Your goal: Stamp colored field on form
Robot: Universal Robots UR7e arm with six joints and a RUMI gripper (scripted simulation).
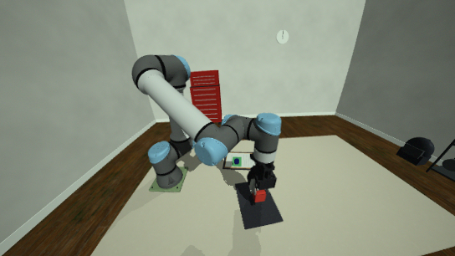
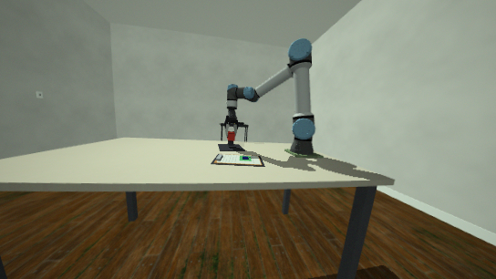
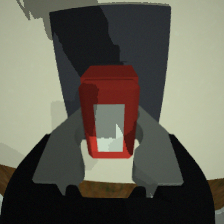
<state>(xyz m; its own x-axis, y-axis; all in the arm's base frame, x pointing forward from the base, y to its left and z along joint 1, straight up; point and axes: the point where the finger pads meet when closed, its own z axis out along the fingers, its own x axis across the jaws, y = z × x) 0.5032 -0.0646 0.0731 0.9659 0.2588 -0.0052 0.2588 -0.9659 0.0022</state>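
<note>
My gripper (image 1: 258, 193) is shut on the red stamp (image 1: 260, 196) and holds it upright a little above the dark mat (image 1: 258, 206). In the wrist view the red stamp (image 3: 110, 117) sits between my two grey fingers, with the dark mat (image 3: 112, 60) under and beyond it. In the exterior view the stamp (image 2: 231, 136) hangs just above the mat (image 2: 231, 147). The form (image 1: 240, 161) lies behind the mat, with a green field and a blue mark on it (image 1: 237, 161). It also shows in the exterior view (image 2: 237, 160).
The arm's base (image 1: 167, 177) stands on a green plate at the table's left. A red cabinet (image 1: 206, 95) stands against the back wall. A dark object (image 1: 416, 151) sits on the floor at the right.
</note>
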